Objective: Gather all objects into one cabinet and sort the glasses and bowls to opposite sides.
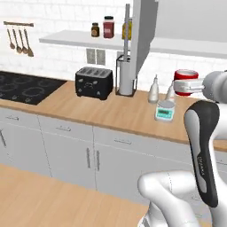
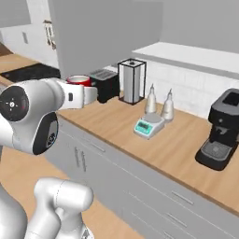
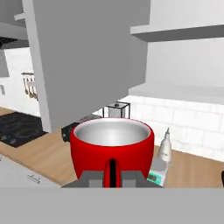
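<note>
Above the wooden counter, at mid height: arm raised, forearm level, hand pointing sideways toward the open grey cabinet door. Upper link upright in the lower right of the left base view, big round joint at far left in the right base view.

Gripper nearly closed, clamped on the red cup. Cup upright, rim level, pale grey inside, nothing in it. In the hand view, sits right in front of the fingertips, handle pinched between them, thin red strip running down between the pads. In the left base view, cup at the tip of the hand, clear of the counter, above and right of the small scale. In the right base view, only the cup's rim peeking over the white wrist, in front of the toaster.

Cabinet door edge-on in the left base view, swung out, hanging above the paper towel holder. White cabinet shelf up and right of the cup in the hand view.

Faint grey lettering down the dark forearm cover, too small to read. Jar labels on the wall shelf unreadable. Scale display teal with a dark window.
</note>
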Available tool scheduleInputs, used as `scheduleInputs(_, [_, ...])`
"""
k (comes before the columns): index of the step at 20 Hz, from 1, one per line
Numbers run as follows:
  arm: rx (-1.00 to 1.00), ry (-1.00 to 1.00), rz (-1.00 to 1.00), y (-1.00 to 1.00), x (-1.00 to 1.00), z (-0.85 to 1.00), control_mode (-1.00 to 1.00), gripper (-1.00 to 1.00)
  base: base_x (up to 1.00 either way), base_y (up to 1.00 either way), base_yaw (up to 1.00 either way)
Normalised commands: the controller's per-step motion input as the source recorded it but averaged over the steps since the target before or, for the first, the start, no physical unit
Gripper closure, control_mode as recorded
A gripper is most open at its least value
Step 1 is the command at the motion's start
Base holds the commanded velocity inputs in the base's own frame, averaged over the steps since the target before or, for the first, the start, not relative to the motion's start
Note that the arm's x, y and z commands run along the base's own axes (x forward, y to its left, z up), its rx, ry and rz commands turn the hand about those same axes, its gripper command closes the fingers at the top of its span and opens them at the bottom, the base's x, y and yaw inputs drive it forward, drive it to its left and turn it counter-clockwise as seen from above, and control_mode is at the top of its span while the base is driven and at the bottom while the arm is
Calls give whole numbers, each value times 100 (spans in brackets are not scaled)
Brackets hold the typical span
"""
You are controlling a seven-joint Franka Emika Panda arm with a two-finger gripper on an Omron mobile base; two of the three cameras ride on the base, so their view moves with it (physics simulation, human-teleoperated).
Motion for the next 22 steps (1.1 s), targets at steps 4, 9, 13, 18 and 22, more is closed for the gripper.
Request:
scheduleInputs(4, [0, 0, 0, 0, 0, 0, 100, 100, -8, 0, 99])
scheduleInputs(9, [0, 0, 0, 0, 0, 0, 100, 100, -11, 0, 100])
scheduleInputs(13, [0, 0, 0, 0, 0, 0, 100, 100, -2, 2, 91])
scheduleInputs(18, [0, 0, 0, 0, 0, 0, 100, 100, 55, 26, 32])
scheduleInputs(22, [0, 0, 0, 0, 0, 0, 100, 100, 99, 15, 18])
